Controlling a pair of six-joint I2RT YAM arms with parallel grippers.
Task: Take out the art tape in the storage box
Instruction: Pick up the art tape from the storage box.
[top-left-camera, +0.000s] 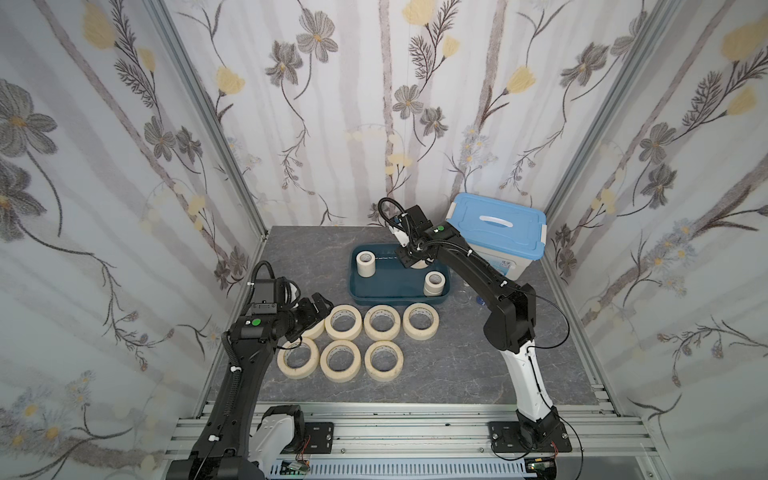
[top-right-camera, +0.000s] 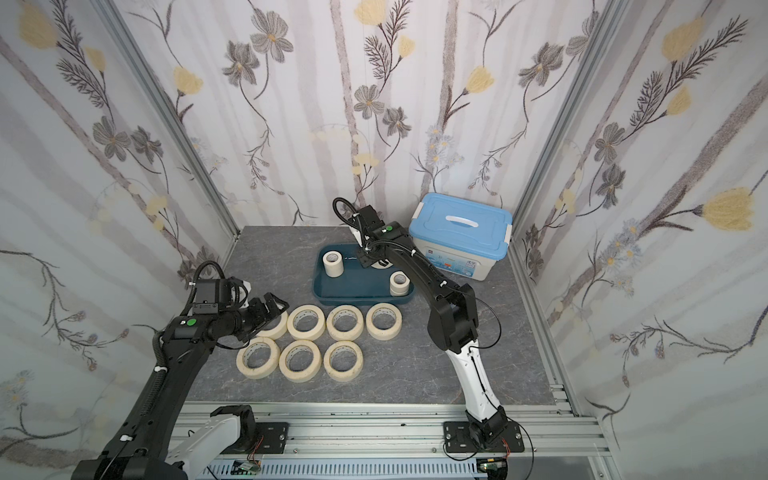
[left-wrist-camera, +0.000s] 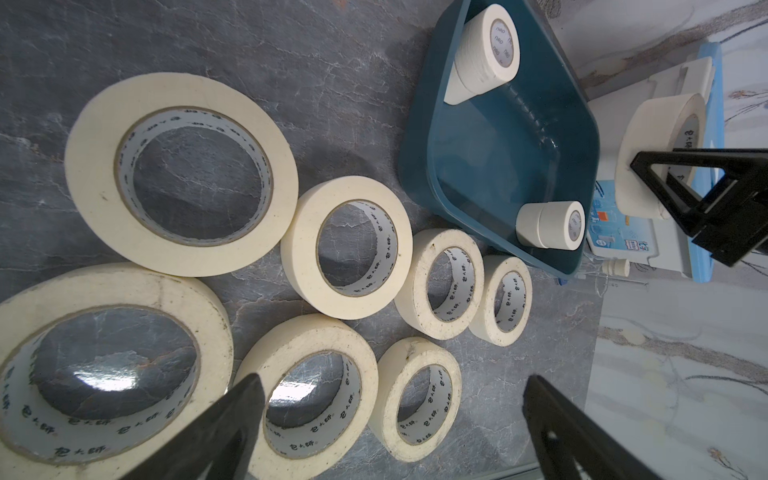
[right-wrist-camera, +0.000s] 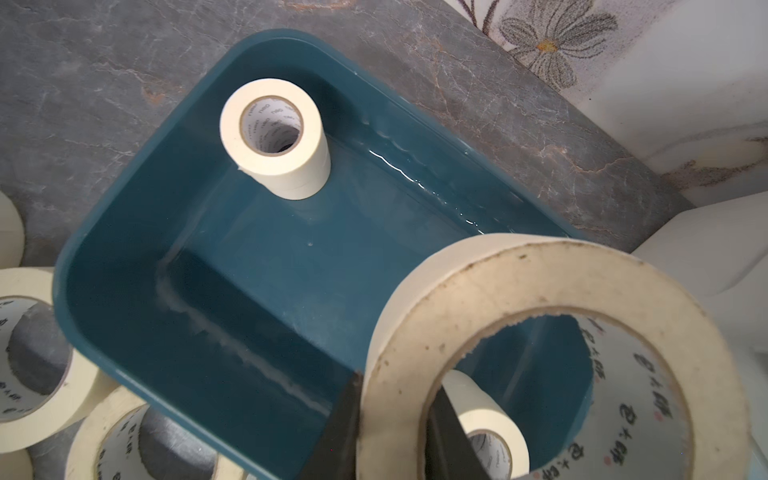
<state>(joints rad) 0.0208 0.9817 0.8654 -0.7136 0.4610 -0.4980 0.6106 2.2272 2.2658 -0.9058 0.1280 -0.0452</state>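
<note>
Right gripper (right-wrist-camera: 390, 432) was clamped on the wall of a large art tape roll (right-wrist-camera: 561, 332), one jaw outside, one inside the core, above the storage box (right-wrist-camera: 249, 291). Roll looked light, stiff, papery; wall pinch suited it. Left gripper (left-wrist-camera: 390, 419) jaws stood apart, empty.

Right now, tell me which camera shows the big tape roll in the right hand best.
Right wrist view: the large tape roll fills the foreground, its wall pinched between the right hand's fingers. The left wrist view shows it small, side-on; in both top views the arm mostly hides it.
</note>
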